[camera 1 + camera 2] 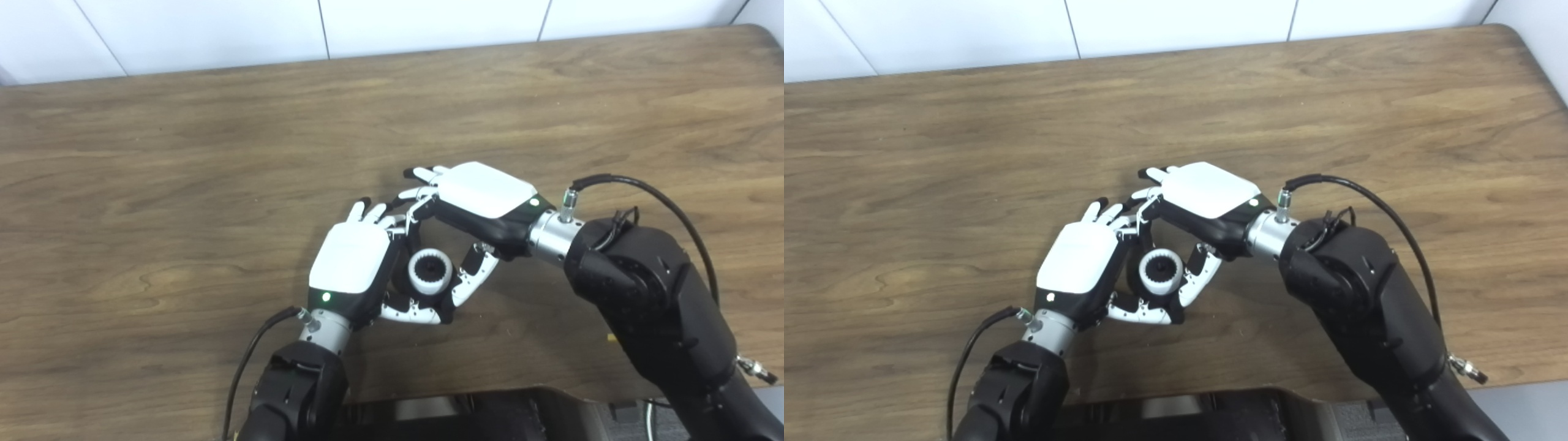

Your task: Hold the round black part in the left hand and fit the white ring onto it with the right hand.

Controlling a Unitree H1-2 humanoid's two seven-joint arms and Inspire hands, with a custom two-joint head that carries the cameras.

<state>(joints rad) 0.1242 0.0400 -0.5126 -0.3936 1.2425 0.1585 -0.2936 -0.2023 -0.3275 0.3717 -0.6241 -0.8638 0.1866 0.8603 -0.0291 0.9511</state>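
My left hand [350,262] is curled around the round black part [404,283], low over the desk [184,184]. The white ring [430,271] sits on the part, its toothed hole facing up. My right hand [484,202] arches over it with fingers spread apart, thumb just beside the ring, holding nothing.

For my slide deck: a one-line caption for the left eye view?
Both hands meet over a wooden table: left hand cradles the white ring; right hand hovers beside it.
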